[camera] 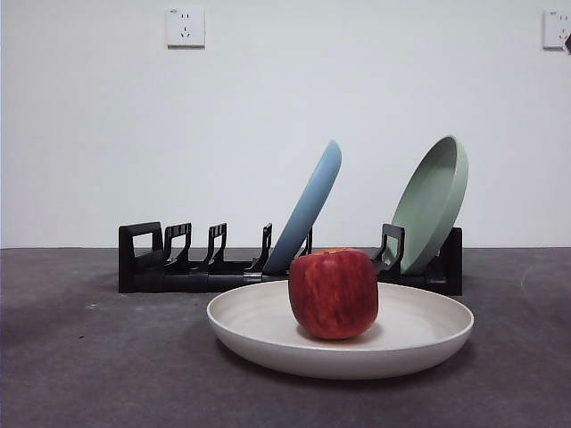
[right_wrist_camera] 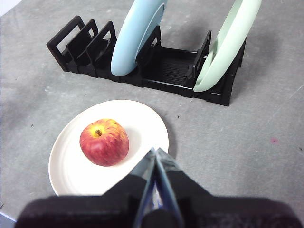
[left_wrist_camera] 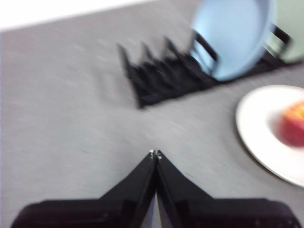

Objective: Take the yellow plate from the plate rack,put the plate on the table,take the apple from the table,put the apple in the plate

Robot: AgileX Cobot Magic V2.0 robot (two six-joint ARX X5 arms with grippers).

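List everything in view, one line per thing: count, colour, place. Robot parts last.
yellow plate: one, cream, flat on the table in front of the rack.
apple: one, red, upright on the yellow plate.
plate rack: one, black, on the table behind the yellow plate.
light blue plate: one, leaning in a slot near the middle of the rack.
pale green plate: one, leaning in a slot at the rack's end.
table: one, dark grey, under it all.
wall sockets: two, white, high on the wall behind.
left gripper: one, black, shut on nothing, above bare table beside the rack.
right gripper: one, black, shut on nothing, above the yellow plate's near edge.
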